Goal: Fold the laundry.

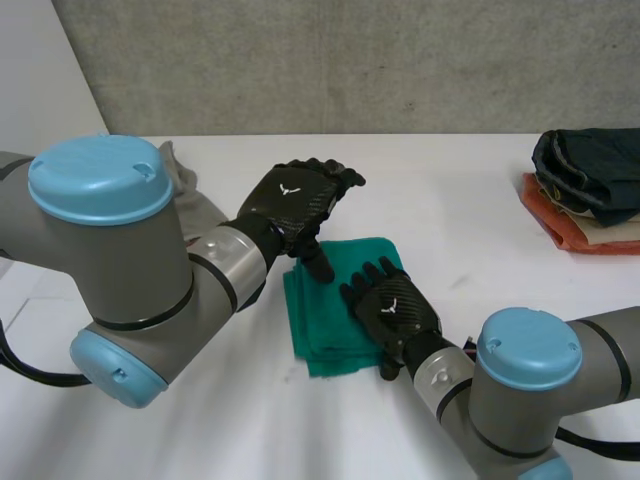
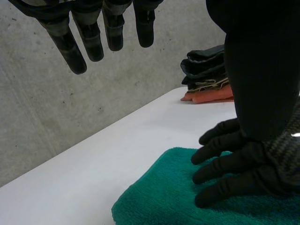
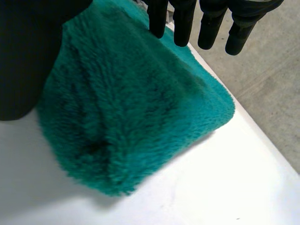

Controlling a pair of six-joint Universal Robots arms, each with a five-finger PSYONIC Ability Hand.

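Head view shows the towel (image 1: 325, 335) folded small near the tabletop's middle, the right hand (image 1: 392, 305) pressing it with flat, open fingers and the left hand (image 1: 300, 200) open above its far edge, so probably only moving it to the pile (image 1: 590, 185) at the right edge is left.

No text; white emblem (image 1: 288, 188) on left robot hand (image 1: 303, 207), right robot hand (image 1: 398, 314)

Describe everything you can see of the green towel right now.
The green towel is a plush, fuzzy cloth folded into a thick, roughly square stack, lying flat on the white table. The right robot hand rests palm-down on it, fingers relaxed. The left robot hand is open above its far edge; whether its thumb touches the towel I cannot tell.
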